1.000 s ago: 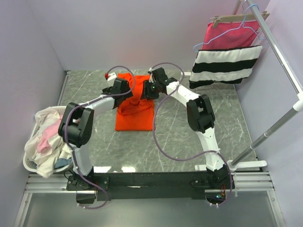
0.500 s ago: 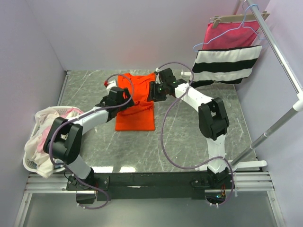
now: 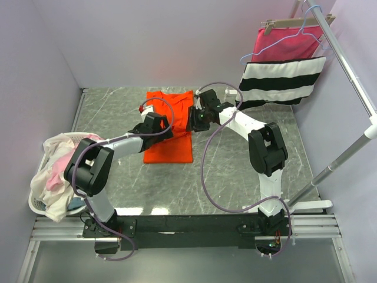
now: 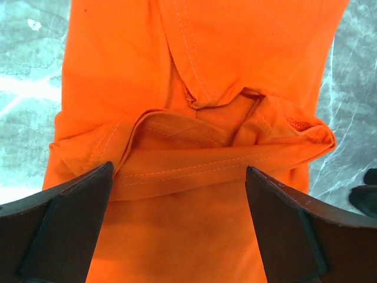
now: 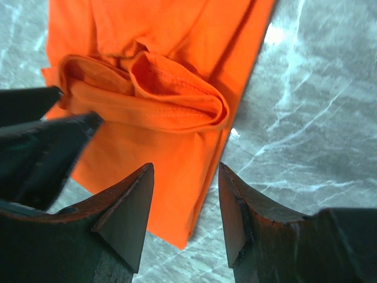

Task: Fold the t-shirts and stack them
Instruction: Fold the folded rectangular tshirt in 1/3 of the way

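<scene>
Orange t-shirt [image 3: 172, 147] lies on the marble tabletop [image 3: 235, 171], centre-far. It's folded into a long narrow strip running from the far side toward the arms. Across its middle sits a bunched ridge of doubled-over cloth with hem stitching showing. The ridge isn't flat.

Left tool [image 4: 178, 177]: jaws wide, about half as wide as the strip, over it from above. Both fingertips are over the shirt, well inside its left and right edges. Nothing is pinched between them. The ridge sits just ahead of the fingertips. Whether they touch the cloth, can't tell.

Right tool [image 5: 185, 177]: jaws partly apart, holding nothing. It hangs over the shirt's right long edge, so the gap shows orange on one side and bare marble on the other. The right-hand end of the ridge lies just ahead of its fingertips. The left tool's dark fingers show at the left of the right wrist view. So the two tools are near each other, facing across the shirt's middle.

Cream-white and pale pink cloth [image 3: 56, 171] is heaped in a white laundry basket [image 3: 36, 203] at the tabletop's left edge, spilling over the rim, well apart from the orange t-shirt.

Pink cloth with black and white stripes [image 3: 281, 81] hangs from the rail [image 3: 349, 69] at far right.
</scene>
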`<action>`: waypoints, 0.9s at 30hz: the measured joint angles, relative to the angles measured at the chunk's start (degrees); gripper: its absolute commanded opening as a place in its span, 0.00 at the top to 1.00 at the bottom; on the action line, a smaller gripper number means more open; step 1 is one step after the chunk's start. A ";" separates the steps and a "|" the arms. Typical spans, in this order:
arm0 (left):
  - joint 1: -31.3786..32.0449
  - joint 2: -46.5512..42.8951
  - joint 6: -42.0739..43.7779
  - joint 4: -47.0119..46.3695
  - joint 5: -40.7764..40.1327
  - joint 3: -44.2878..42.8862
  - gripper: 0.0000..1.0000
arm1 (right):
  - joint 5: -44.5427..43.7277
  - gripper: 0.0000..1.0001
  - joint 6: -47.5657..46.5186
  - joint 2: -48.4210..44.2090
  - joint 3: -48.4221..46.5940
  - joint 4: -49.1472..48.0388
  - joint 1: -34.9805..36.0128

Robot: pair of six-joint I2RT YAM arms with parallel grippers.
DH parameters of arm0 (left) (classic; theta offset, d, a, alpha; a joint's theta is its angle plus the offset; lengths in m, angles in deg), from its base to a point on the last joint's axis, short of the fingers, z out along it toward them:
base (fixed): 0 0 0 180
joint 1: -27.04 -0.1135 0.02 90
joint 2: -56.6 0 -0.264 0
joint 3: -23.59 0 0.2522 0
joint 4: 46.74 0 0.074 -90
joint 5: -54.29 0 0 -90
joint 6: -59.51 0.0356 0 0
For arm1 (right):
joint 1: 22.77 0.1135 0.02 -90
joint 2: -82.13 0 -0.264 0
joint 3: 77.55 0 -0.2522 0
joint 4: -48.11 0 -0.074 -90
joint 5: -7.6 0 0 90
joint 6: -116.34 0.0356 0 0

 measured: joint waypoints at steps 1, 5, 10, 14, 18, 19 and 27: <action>0.11 -0.11 -0.13 -0.04 -0.42 -0.07 0.01 | 0.07 0.45 0.02 0.00 0.44 0.00 0.00; 0.79 -1.97 -0.59 1.70 -2.34 -0.09 0.00 | 0.20 0.45 0.02 -0.02 1.55 -0.22 -0.04; 1.90 -6.80 -1.25 3.72 -4.17 -0.09 0.01 | 0.37 0.45 0.02 -0.17 1.75 -0.37 -0.09; 3.54 -8.72 -2.64 4.61 -5.75 0.68 0.01 | 0.59 0.45 0.04 -0.28 1.75 -0.61 -0.09; 4.74 -8.72 -4.15 5.95 -6.86 3.04 0.01 | 0.81 0.45 0.04 -0.50 1.90 -0.70 -0.09; 4.85 -8.61 -4.44 6.25 -6.97 3.58 0.00 | 0.85 0.45 0.04 -0.55 1.99 -0.72 -0.09; 4.85 -5.53 -5.60 6.29 -8.31 4.85 0.01 | 1.01 0.45 0.04 -0.63 2.84 -1.01 -0.09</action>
